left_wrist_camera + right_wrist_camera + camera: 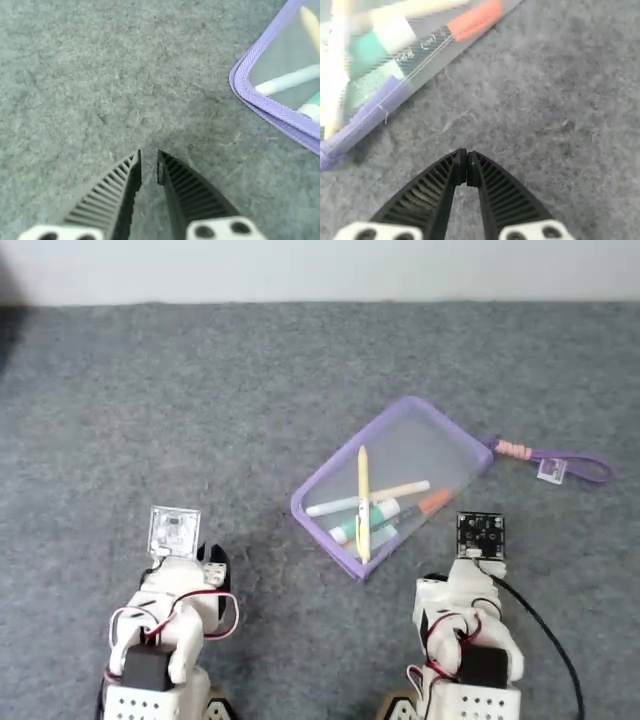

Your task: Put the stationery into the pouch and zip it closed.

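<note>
Pouch (395, 485): we logged it mid-bench, toward the right edge, stationery (365, 510) inside | we judged it light, soft and slippery, best gripped at the purple edging or strap (575, 466) | left end effector (149, 165): narrowly parted, empty | right end effector (466, 162): tips together, empty.

Grey carpeted tabletop (200, 390), white wall (320, 270) behind

Print on the pen (440, 30) (inside the pouch (372, 109)) is unreadable.
</note>
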Robot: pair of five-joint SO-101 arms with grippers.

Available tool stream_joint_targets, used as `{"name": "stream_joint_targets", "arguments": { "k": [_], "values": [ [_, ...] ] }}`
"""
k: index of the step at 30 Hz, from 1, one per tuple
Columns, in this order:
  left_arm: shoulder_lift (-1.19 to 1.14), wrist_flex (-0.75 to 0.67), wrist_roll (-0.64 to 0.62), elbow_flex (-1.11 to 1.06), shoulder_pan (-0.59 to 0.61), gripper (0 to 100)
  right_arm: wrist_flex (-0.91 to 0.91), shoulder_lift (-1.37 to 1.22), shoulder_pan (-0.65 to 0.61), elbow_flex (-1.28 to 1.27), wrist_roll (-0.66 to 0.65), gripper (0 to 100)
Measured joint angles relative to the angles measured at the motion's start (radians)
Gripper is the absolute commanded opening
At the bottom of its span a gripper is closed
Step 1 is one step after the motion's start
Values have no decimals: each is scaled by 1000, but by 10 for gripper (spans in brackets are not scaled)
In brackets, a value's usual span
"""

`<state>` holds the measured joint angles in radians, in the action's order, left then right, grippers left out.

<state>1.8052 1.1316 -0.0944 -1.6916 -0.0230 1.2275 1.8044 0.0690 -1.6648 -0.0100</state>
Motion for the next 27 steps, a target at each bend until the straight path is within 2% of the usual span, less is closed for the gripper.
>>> {"name": "stream_joint_targets", "arguments": {
  "k": [7,12,27],
  "values": [
    [0,115,0,0,146,55,71,0,-5,-2,0,9],
    [0,126,0,0,238,55,77,0,-5,-2,0,9],
    [0,126,0,0,252,55,77,0,-5,-2,0,9]
  ]
}}
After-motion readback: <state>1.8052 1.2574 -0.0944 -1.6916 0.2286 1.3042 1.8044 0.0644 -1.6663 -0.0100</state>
